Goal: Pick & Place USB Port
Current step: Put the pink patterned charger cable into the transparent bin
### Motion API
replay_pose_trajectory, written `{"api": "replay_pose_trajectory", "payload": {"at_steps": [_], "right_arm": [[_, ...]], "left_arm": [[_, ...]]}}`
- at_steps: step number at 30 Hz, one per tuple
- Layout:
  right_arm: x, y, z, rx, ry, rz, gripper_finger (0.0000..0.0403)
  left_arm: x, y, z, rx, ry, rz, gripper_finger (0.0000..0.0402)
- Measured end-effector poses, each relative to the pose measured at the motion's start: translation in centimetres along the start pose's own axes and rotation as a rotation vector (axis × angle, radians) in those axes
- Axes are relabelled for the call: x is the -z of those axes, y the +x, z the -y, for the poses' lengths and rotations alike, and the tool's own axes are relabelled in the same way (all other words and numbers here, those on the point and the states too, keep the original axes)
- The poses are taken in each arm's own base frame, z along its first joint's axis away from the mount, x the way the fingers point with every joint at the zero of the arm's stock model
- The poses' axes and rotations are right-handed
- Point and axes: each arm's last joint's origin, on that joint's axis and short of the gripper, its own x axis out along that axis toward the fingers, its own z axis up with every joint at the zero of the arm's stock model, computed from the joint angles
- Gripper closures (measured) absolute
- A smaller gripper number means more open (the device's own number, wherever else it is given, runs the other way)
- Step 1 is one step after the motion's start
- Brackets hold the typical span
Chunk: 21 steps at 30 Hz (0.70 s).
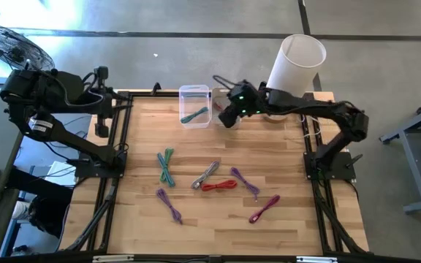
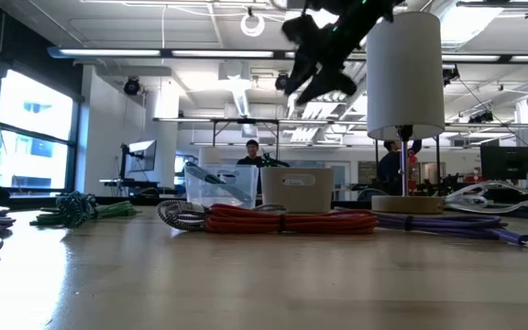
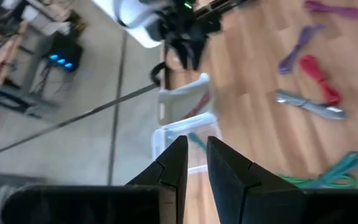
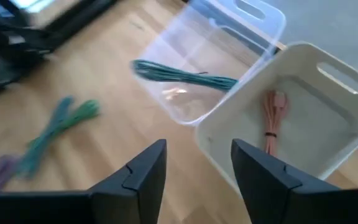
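Several bundled USB cables lie on the wooden table: teal-green (image 1: pixel 167 166), grey (image 1: pixel 205 175), red (image 1: pixel 219 185), two purple (image 1: pixel 245 181) (image 1: pixel 169 204) and magenta (image 1: pixel 264 208). At the far edge, a clear bin (image 1: pixel 194 106) holds a teal cable (image 4: pixel 185 76). The white bin (image 4: pixel 229 130) beside it holds a pink cable (image 4: pixel 272 118). My right gripper (image 4: pixel 197 149) hangs open above the white bin's near wall (image 1: pixel 227 117), high over the table (image 2: pixel 305 78), with nothing between its fingers. My left gripper (image 3: pixel 196 144) waits at the far left (image 1: pixel 101 77), its fingers a narrow gap apart and holding nothing.
A tall white cylinder on a stand (image 1: pixel 298 62) rises at the far right, just behind my right arm. Dark frame rails (image 1: pixel 115 183) run along both sides of the table. People stand in the room beyond the table (image 2: pixel 250 151).
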Motion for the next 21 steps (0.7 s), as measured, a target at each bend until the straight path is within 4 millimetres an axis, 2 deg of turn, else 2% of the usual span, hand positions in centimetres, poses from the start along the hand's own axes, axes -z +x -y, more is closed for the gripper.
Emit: {"api": "replay_pose_trajectory", "payload": {"at_steps": [5, 11, 17, 21], "right_arm": [[0.5, -6.1, -0.7, -0.093, -0.068, -0.006, 0.0247], [2.8, -12.9, -1.2, -0.181, -0.101, -0.053, 0.0261], [5.4, -17.6, -2.1, -0.309, -0.203, -0.101, 0.0269], [7.4, -19.8, -3.0, -0.407, -0.425, -0.130, 0.0283]], "left_arm": [[0.0, -0.1, 0.2, 0.084, -0.010, 0.037, 0.0344], [-0.5, 0.4, 0.6, 0.173, -0.063, 0.053, 0.0344], [-1.9, 2.4, 1.0, 0.191, -0.090, 0.013, 0.0344], [-3.2, 3.9, 1.3, 0.222, -0.094, 0.032, 0.0344]]}}
